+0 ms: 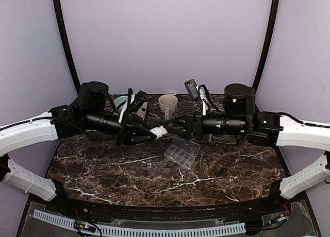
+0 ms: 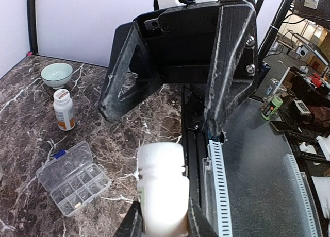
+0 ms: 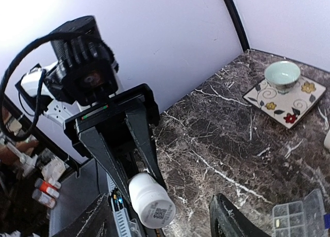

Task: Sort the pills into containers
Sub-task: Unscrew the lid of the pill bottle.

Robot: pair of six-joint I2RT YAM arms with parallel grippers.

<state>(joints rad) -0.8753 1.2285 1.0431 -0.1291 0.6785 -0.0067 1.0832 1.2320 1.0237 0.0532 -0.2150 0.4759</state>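
Note:
My left gripper (image 1: 154,132) is shut on a white pill bottle (image 2: 162,190), held level above the middle of the table. The bottle's free end (image 3: 152,203) carries a printed code and points at my right gripper (image 1: 171,124). That gripper faces it with its jaws wide apart, one finger on each side of the bottle end and neither touching it. The clear containers tray (image 1: 182,152) lies on the marble just below them with its lid open. One small pale pill (image 2: 77,204) shows in a compartment.
A second pill bottle with an orange label (image 2: 64,109) stands beside a pale green bowl (image 2: 56,74). Another green bowl (image 3: 282,74) sits on a patterned tile (image 3: 304,95). A cream mug (image 1: 168,104) stands at the back centre. A slotted cable rail (image 1: 154,229) runs along the near edge.

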